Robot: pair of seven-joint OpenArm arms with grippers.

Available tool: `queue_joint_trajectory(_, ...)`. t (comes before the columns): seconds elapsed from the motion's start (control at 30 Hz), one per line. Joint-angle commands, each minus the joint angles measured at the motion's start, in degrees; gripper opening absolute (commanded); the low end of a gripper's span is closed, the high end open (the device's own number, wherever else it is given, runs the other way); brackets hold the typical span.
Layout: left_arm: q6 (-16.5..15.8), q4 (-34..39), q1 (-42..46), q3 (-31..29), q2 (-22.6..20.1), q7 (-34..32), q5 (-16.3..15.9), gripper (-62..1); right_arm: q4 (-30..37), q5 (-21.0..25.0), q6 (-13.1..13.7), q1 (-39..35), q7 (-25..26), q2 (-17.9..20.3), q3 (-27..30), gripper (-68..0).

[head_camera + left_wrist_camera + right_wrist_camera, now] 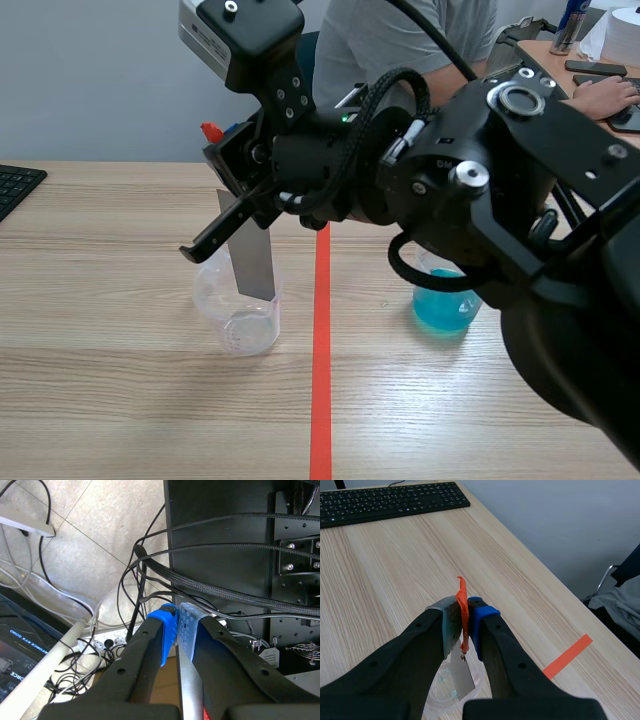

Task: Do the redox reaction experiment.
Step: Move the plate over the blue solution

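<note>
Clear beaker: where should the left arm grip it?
Probably the side wall below the rim, approached from the robot's left: the clear beaker stands upright, and the metal strip hanging by its orange tag from the right gripper sits at its mouth.

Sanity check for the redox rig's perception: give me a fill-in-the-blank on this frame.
1. The hand shut on the metal strip belongs to the ___ arm.
2. The strip's lower end is at the mouth of the clear beaker, which is ___.
3. The other beaker holds ___ liquid.
4. The tape line runs ___ the two beakers.

Missing words: right; empty; blue; between.
</note>
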Motion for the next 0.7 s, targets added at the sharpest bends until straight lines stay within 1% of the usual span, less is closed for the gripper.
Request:
queue_joint_trajectory(0.0,-0.13,0.57,0.74,-0.48,-0.04,-0.35,-0.33,-56.7,2.93,0.63,-0.22,1.44,-0.26,-0.17,0.44,-66.0)
queue_joint_trajectory(0.13,-0.13,0.57,0.74,-0.48,-0.04,-0.33,-0.33,-56.7,5.49,1.18,-0.22,1.44,-1.66,-0.17,1.03,-66.0)
queue_joint_trajectory(0.37,-0.13,0.57,0.74,-0.48,-0.04,-0.33,-0.33,-56.7,10.45,2.14,-0.20,1.42,-6.40,-0.15,4.39,-66.0)
queue_joint_trajectory(0.57,-0.13,0.57,0.74,-0.48,-0.02,-0.33,-0.33,-56.7,13.68,6.25,0.31,1.40,-10.01,0.48,8.63,-66.0)
queue_joint_trajectory(0.67,-0.13,0.57,0.74,-0.48,-0.02,-0.33,-0.33,-56.7,15.04,8.02,1.77,1.40,-10.38,1.86,11.06,-66.0)
